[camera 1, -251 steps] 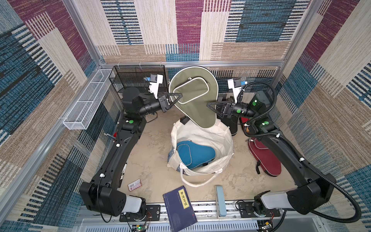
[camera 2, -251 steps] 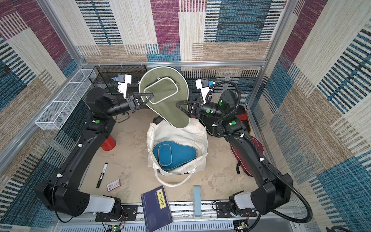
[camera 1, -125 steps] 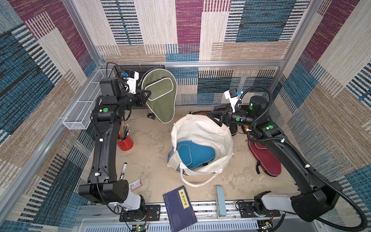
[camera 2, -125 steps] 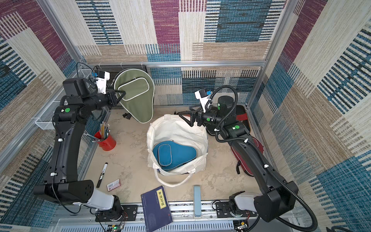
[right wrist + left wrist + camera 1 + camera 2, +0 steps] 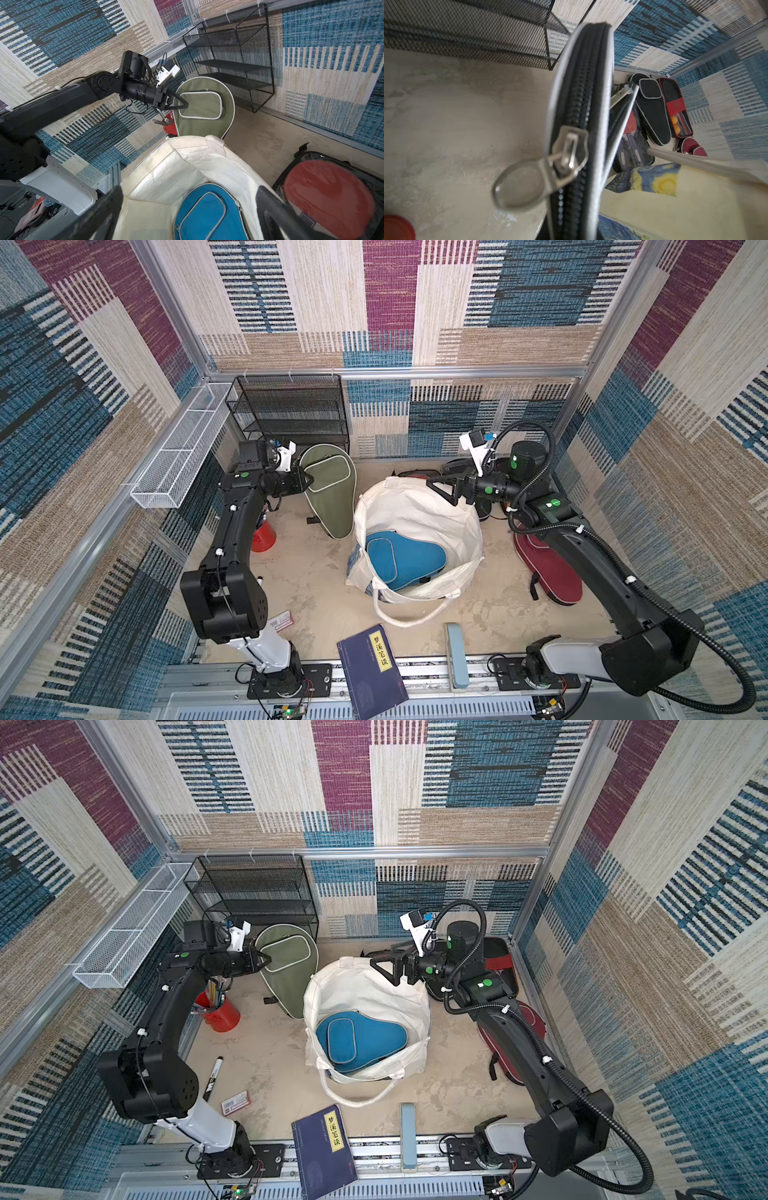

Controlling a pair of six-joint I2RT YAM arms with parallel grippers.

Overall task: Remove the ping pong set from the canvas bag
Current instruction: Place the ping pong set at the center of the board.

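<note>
The left gripper [image 5: 310, 480] is clamped on the zippered edge of the olive case [image 5: 332, 497], a paddle-shaped fabric pouch with pale piping, its narrow end pointing down. The right gripper [image 5: 440, 491] is spread wide and holds nothing, just above the soft rim of the canvas bag [image 5: 419, 512]. Below it, inside the bag, lies the blue case [image 5: 405, 560].

beige tabletop [image 5: 311, 580], canvas bag [image 5: 415, 506], book [image 5: 372, 672]
</note>
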